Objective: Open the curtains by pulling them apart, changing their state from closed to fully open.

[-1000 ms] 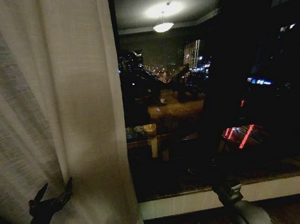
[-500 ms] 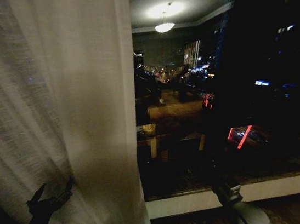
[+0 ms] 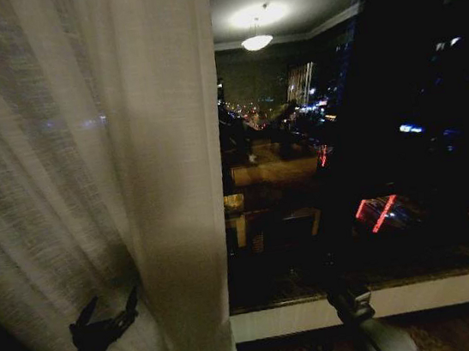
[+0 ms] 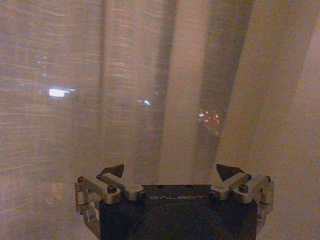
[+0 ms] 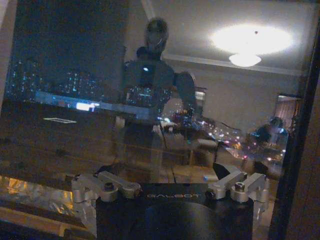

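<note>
Our left gripper point(image 3: 106, 318) sits at the lower left of the frame, fingers spread, pressed into the sheer curtain point(image 3: 85, 160), probably to sweep it aside. The panel fills the left half; the dark window glass point(image 3: 366, 123) lies bare to the right. Our right gripper point(image 5: 170, 180) faces the glass, fingers spread and empty. The second panel is out of frame

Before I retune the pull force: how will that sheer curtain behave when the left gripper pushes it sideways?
Probably floppy: the sheer curtain hangs in soft pleats and should bunch, not slide as one sheet. Likely light, since city lights glow through its weave. It may slip off the open left gripper, whose fingers hold no fabric.
</note>
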Motion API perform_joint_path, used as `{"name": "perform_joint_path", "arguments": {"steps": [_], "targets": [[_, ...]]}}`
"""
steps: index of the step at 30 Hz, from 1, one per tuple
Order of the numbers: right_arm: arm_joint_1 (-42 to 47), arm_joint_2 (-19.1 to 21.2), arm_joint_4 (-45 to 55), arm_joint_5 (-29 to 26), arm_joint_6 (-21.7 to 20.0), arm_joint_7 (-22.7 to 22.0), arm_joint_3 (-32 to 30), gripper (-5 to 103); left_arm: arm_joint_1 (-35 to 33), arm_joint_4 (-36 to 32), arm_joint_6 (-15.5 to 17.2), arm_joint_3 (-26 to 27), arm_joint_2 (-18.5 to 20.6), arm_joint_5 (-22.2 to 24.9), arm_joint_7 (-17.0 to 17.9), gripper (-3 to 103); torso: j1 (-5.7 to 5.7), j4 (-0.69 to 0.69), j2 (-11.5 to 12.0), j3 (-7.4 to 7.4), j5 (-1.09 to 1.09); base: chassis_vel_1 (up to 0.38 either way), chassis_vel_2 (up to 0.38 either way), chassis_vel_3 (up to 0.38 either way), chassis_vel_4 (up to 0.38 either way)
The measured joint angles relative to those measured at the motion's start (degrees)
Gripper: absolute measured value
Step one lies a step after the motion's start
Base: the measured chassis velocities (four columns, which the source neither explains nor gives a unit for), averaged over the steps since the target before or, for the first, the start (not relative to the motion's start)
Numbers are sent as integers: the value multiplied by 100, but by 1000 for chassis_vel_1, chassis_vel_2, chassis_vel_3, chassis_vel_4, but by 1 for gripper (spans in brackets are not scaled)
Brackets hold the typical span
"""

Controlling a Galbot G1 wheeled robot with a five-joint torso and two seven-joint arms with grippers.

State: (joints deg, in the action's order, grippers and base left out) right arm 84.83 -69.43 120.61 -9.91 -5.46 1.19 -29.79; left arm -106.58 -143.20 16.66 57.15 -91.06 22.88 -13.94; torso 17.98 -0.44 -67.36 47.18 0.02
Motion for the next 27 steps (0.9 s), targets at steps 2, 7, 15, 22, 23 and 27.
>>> {"name": "perform_joint_path", "arguments": {"steps": [2, 7, 15, 22, 23, 27], "targets": [[-6, 4, -21, -1, 0, 0, 0, 100, -4, 0, 49, -9, 12, -58, -56, 100, 0, 0, 0, 0, -1, 0, 0, 0, 0], [-18, 9, -141, -4, 15, -4, 53, 100, 259, 236, -102, 9, 399, -193, -930, 100, 0, 0, 0, 0, -1, 0, 0, 0, 0], [-11, 52, -179, -10, 35, -9, 87, 100, 774, 804, -251, -111, 1228, -125, -1040, 100, 1, 0, 1, 1, -2, 0, 0, 0, 0], [-46, 90, -154, -12, 35, -11, 85, 100, 1097, 885, -182, -670, 1233, -358, 227, 100, 0, 0, 0, 0, -1, 0, 0, 0, 0], [-44, 95, -145, -12, 35, -12, 84, 100, 1171, 892, -117, -817, 1219, -419, 620, 100, 0, 0, 1, 1, -1, 0, 0, 0, 0], [-31, 99, -129, -11, 34, -13, 79, 100, 1214, 783, 30, -1204, 1138, -679, 1238, 100, 1, 0, 1, 1, 0, 0, 0, 0, 0]]}}
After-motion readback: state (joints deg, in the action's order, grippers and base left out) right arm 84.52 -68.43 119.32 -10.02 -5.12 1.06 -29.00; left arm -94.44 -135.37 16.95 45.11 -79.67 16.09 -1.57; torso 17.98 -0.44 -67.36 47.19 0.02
